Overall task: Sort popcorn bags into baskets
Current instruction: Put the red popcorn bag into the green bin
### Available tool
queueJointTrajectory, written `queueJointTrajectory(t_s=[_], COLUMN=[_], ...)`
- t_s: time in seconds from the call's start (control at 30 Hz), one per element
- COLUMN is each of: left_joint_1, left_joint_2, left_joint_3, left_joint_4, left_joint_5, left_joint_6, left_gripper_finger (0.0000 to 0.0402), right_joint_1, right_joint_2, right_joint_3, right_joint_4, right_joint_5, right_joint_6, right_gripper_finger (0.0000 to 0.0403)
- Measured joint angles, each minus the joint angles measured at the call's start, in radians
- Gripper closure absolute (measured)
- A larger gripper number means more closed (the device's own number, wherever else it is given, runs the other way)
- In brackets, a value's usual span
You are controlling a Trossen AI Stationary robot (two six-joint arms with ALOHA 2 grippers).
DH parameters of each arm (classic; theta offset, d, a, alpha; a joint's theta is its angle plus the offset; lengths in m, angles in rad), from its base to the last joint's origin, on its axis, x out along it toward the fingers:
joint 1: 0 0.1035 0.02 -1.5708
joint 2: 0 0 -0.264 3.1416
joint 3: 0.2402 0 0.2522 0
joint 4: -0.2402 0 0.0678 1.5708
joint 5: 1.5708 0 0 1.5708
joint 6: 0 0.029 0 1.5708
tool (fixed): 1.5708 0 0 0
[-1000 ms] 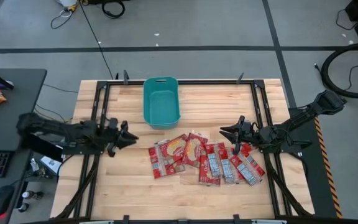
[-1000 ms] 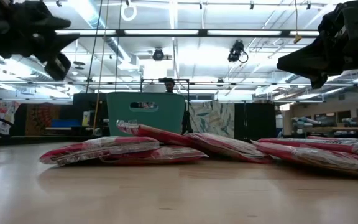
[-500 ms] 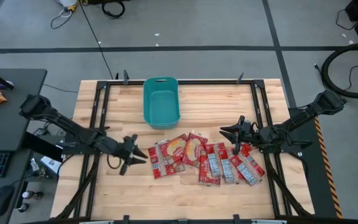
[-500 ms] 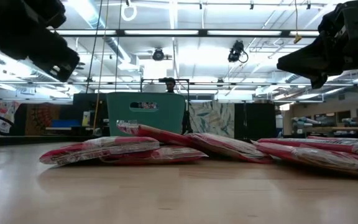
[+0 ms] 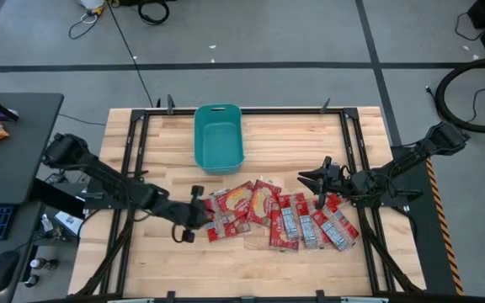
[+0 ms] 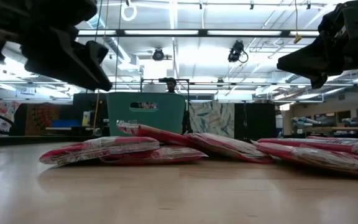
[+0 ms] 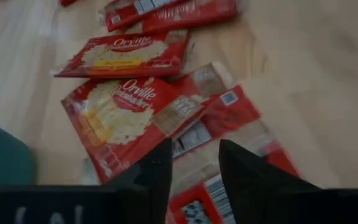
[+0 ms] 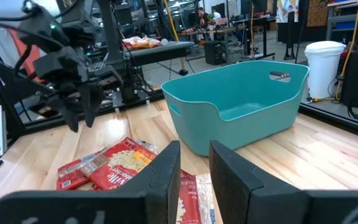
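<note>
My left gripper now moved in beside popcorn bags, fingers apart, nothing held. Right gripper waits, fingers apart. Basket empty. Grab comes next.

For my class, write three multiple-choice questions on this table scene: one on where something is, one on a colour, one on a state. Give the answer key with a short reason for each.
1. Where is the left gripper?
A. Over the basket
B. At the left edge of the popcorn bags
C. Off the table

2. What colour is the basket?
A. Teal
B. Yellow
C. Black

3. What is inside the basket?
A. Two popcorn bags
B. A snack packet
C. Nothing

Answers:
1 B, since the high view shows the gripper beside the leftmost popcorn bags, with the right gripper waiting at the pile's far side.
2 A, as the tub is teal in the high and right wrist views.
3 C, because the high view shows only its bare floor, and all the bags lie on the table.
</note>
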Motion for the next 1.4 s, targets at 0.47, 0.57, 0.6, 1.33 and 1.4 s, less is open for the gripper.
queueJointTrajectory(t_s=[0.47, 0.57, 0.6, 1.33, 1.4], left_joint_1=[0.0, 0.0, 0.0, 0.066, 0.066], left_joint_2=[0.253, 0.278, 0.282, 0.338, 0.337], left_joint_3=[0.11, 0.11, 0.11, 0.112, 0.136], left_joint_4=[-0.044, -0.037, -0.041, -0.054, -0.106], left_joint_5=[-0.213, -0.261, -0.266, -0.275, -0.275], left_joint_6=[0.479, 0.522, 0.533, 0.484, 0.462], left_gripper_finger=[0.0217, 0.0217, 0.0217, 0.0392, 0.0394], right_joint_1=[0.0, 0.0, 0.0, 0.0, 0.0], right_joint_2=[0.0, 0.0, 0.0, 0.0, 0.0], right_joint_3=[0.0, 0.0, 0.0, 0.0, 0.0], right_joint_4=[0.0, 0.0, 0.0, 0.0, 0.0], right_joint_5=[0.0, 0.0, 0.0, 0.0, 0.0], right_joint_6=[0.0, 0.0, 0.0, 0.0, 0.0], right_gripper_finger=[0.0313, 0.0313, 0.0313, 0.0313, 0.0313])
